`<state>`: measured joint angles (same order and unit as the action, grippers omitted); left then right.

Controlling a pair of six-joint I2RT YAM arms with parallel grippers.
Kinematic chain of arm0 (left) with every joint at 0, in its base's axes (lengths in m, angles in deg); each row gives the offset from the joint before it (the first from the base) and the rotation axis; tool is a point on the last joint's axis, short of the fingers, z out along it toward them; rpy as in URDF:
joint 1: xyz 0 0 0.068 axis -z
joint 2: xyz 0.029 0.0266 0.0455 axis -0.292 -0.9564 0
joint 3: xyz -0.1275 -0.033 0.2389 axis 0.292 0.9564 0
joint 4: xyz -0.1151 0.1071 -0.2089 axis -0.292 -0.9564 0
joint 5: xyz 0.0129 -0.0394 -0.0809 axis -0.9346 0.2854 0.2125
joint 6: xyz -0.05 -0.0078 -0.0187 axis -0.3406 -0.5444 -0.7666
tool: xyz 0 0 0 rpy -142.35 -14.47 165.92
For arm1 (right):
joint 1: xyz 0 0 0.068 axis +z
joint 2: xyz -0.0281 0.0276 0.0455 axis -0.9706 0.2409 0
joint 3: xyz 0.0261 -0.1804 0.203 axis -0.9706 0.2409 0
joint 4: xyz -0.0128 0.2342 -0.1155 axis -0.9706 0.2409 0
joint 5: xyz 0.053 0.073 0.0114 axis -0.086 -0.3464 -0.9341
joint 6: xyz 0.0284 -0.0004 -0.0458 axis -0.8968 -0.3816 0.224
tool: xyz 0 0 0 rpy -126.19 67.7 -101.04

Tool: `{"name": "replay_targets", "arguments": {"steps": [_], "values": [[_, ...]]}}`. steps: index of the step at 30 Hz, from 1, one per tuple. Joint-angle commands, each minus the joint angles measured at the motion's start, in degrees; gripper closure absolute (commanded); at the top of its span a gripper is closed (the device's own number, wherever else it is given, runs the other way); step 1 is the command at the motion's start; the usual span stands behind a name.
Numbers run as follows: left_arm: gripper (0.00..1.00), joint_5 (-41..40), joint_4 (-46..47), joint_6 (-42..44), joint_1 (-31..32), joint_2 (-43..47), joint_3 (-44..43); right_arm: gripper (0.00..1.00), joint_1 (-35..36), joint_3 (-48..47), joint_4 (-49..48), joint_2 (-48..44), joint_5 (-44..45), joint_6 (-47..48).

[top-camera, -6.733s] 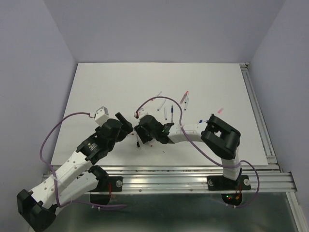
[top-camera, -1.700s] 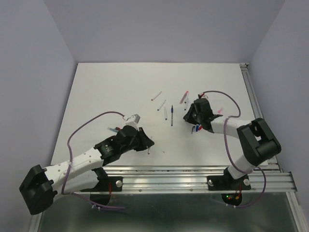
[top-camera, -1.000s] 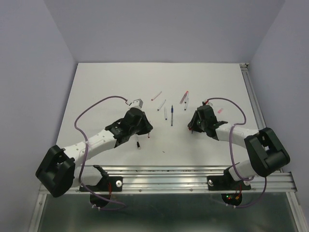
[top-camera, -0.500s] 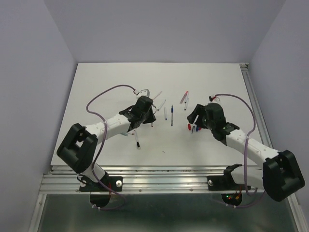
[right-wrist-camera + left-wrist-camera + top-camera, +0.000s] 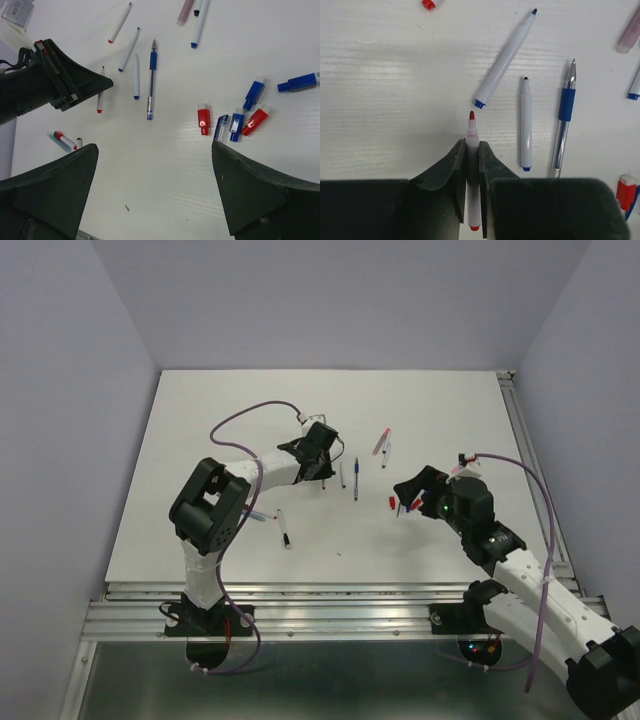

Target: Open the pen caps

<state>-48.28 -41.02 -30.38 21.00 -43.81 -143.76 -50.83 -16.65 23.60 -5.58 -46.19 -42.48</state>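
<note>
The left hand [image 5: 472, 146] pinches a red-tipped pen [image 5: 472, 126].

Bright, soft, even light all round, with no glare off the white table [image 5: 200, 440]. The top view gets a bit dimmer toward 6 o'clock. Left wrist view has a faint grey shadow band near 10 o'clock, and the red-tipped pen [image 5: 472, 131] is crisp. In the right wrist view, the right gripper [image 5: 154, 146] fingers at 5 and 7 o'clock are dark, soft-edged blobs.
</note>
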Motion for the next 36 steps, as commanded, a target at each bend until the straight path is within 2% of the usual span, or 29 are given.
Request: {"name": "replay_targets", "arguments": {"steps": [1,8,11,12,17,18,22,30,36], "values": [[0.78,-1.3,-2.5,0.9,-0.6,-0.9,-3.4,0.0,0.4,2.1,0.8,-3.5,1.3,-1.1],[0.66,0.5,-2.7,1.0,-0.6,-2.8,-4.5,0.0,0.4,1.6,3.1,-4.1,1.8,-1.5],[0.54,0.7,-3.1,1.1,-0.7,-2.2,-4.5,0.0,0.4,1.5,4.0,-4.6,1.6,-1.6],[0.53,0.9,-3.4,1.0,-0.6,-1.9,-4.4,0.0,0.4,1.5,4.3,-5.0,1.5,-1.6],[0.34,3.2,-3.5,0.4,-0.5,4.4,-0.6,0.0,0.4,1.6,5.3,-7.0,0.6,-1.2],[0.26,3.8,-3.4,-0.1,-0.5,7.5,0.4,0.0,0.4,1.6,5.2,-7.6,0.3,-1.1],[0.15,4.2,-3.6,-1.7,-0.2,16.7,9.2,0.0,0.4,2.1,5.4,-8.4,-1.0,-0.9],[0.09,2.4,-8.4,-9.1,0.2,37.1,27.4,0.0,0.4,3.2,3.4,-7.2,-1.9,-1.4],[0.09,1.4,-10.0,-12.5,0.2,44.2,34.4,0.0,0.3,3.6,1.2,-4.2,-3.7,-2.0]]}}
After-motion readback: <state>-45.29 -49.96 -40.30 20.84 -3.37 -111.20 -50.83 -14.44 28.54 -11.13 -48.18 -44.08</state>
